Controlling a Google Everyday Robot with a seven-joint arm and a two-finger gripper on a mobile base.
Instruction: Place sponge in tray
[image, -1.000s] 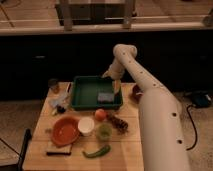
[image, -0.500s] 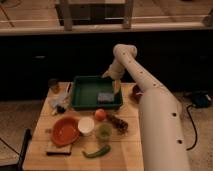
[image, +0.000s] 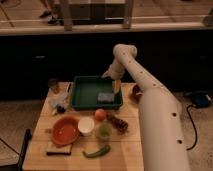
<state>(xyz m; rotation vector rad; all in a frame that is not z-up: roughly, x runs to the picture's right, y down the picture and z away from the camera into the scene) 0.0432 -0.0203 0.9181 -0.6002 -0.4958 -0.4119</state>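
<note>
The dark green tray (image: 82, 92) stands at the back of the wooden table. The grey-blue sponge (image: 105, 96) lies flat inside it, near its right front corner. My white arm reaches up from the lower right and bends down over the tray's far right corner. My gripper (image: 111, 79) hangs there, just above and behind the sponge, apart from it.
In front of the tray lie an orange fruit (image: 100, 114), a white cup (image: 85, 126), a green cup (image: 104, 131), an orange-red bowl (image: 65, 131), a green pepper (image: 96, 151), a dark snack (image: 118, 123) and a flat board (image: 58, 148). A small can (image: 54, 85) stands left.
</note>
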